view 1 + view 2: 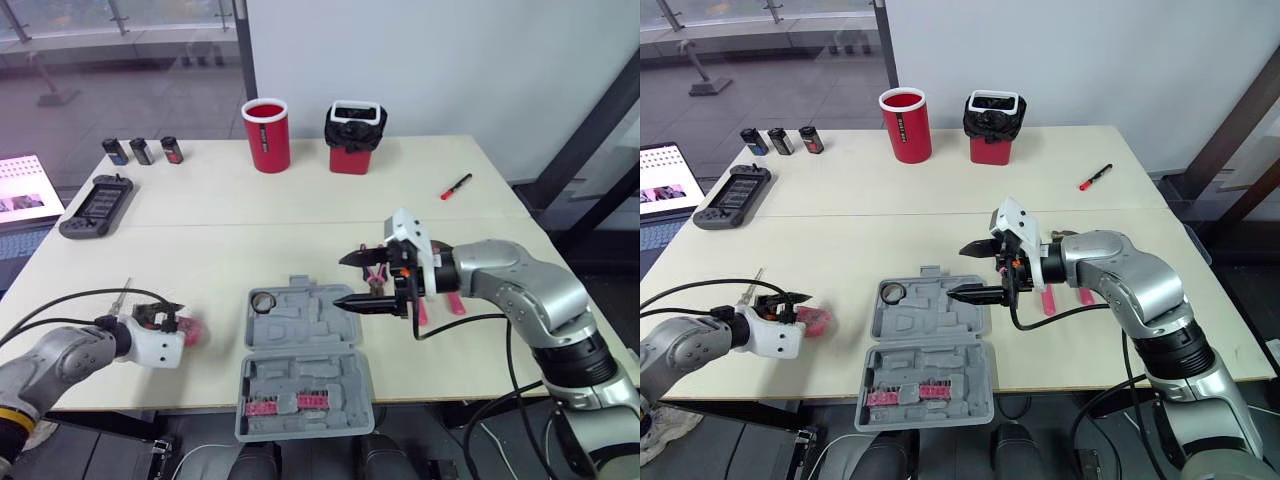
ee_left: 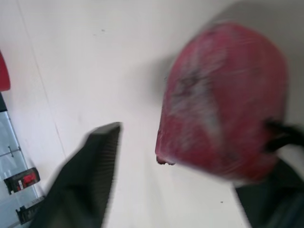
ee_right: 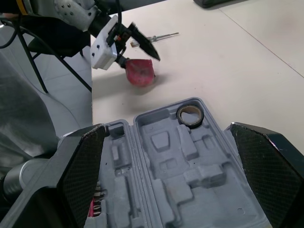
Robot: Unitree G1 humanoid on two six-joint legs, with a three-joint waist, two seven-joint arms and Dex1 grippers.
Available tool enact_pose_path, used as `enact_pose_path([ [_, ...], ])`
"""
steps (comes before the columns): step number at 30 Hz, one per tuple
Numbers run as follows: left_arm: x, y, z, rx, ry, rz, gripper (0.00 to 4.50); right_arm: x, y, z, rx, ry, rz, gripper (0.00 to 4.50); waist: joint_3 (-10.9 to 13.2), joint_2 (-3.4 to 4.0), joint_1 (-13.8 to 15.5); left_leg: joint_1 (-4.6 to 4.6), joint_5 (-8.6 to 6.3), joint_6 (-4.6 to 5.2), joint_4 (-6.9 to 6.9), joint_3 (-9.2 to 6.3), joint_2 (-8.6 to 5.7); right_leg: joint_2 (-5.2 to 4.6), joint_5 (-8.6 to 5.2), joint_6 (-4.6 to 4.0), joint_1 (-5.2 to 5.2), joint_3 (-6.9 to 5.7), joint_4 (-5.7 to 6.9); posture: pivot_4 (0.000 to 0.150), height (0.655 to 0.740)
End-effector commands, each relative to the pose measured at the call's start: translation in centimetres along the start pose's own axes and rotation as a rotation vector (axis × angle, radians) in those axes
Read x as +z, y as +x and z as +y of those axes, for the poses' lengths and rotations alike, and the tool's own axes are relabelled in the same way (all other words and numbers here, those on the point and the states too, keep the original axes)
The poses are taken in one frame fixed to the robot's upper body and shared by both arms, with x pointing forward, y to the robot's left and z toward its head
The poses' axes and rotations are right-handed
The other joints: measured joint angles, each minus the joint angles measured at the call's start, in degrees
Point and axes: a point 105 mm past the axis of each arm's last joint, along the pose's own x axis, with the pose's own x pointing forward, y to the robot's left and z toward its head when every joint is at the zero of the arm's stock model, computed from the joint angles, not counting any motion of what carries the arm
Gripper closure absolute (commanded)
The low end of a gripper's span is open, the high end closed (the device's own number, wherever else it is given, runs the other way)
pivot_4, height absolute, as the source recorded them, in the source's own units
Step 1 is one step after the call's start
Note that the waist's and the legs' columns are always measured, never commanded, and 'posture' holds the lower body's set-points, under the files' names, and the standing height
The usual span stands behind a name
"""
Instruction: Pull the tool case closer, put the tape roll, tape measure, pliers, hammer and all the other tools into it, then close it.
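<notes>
Tool case (image 1: 305,365) is lying open at the table's near edge, tape roll (image 1: 264,301) seated inside. Left gripper (image 1: 172,315) is straddling the red tape measure (image 1: 192,332), fingers spread for pickup. Right gripper (image 1: 340,280) is hovering wide and empty over the case, near the pliers (image 1: 457,303).

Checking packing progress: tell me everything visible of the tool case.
The tool case is grey moulded plastic, lying open and flat near the table's front edge. One corner recess of its far half holds a tape roll; its near half holds red bits. The open right tool hovers over its far half, apparently not touching.
</notes>
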Motion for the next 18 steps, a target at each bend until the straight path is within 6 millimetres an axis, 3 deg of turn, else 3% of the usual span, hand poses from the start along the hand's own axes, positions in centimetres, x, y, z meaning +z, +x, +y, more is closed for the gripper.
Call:
enact_pose_path([
  [1,-0.7,-2.9,0.2,-0.015,-0.093,-0.040,0.03,1.0,-0.2,0.0,0.009,-0.046,-0.014,0.00,0.0,0.00,-0.4,0.01,0.00,0.00,-0.01,0.00,0.01,0.00,-0.05,-0.09,-0.01,0.00,0.01,0.150,0.7400],
  [7,0.8,-6.8,-1.2,-0.119,-0.422,-0.249,0.03,1.0,0.2,-0.2,0.033,-0.050,-0.011,0.00,0.0,0.04,-0.9,0.01,-0.01,-0.01,-0.02,0.04,0.01,-0.08,-0.10,-0.20,-0.02,0.00,-0.01,0.150,0.7400],
  [10,1.0,-7.4,-0.5,-0.114,-0.660,-0.332,0.03,1.2,0.4,-0.2,0.043,-0.055,-0.017,0.00,0.0,0.03,-0.7,0.00,0.00,-0.01,-0.02,0.06,0.01,-0.09,-0.11,-0.22,-0.02,0.00,-0.02,0.150,0.7400],
  [15,0.8,-6.0,-0.2,-0.133,-0.846,-0.395,0.03,1.4,0.5,0.1,0.052,-0.060,-0.024,0.00,0.0,0.04,-0.6,0.00,0.00,-0.01,0.01,0.06,-0.01,-0.07,-0.12,-0.20,0.00,0.00,-0.01,0.150,0.7400],
  [18,0.8,-4.4,-0.4,-0.148,-0.864,-0.408,0.03,1.5,0.4,0.4,0.049,-0.062,-0.023,0.00,0.0,0.00,-0.8,0.00,0.00,0.00,0.03,0.04,0.00,-0.02,-0.10,-0.15,0.00,0.00,0.02,0.150,0.7400],
])
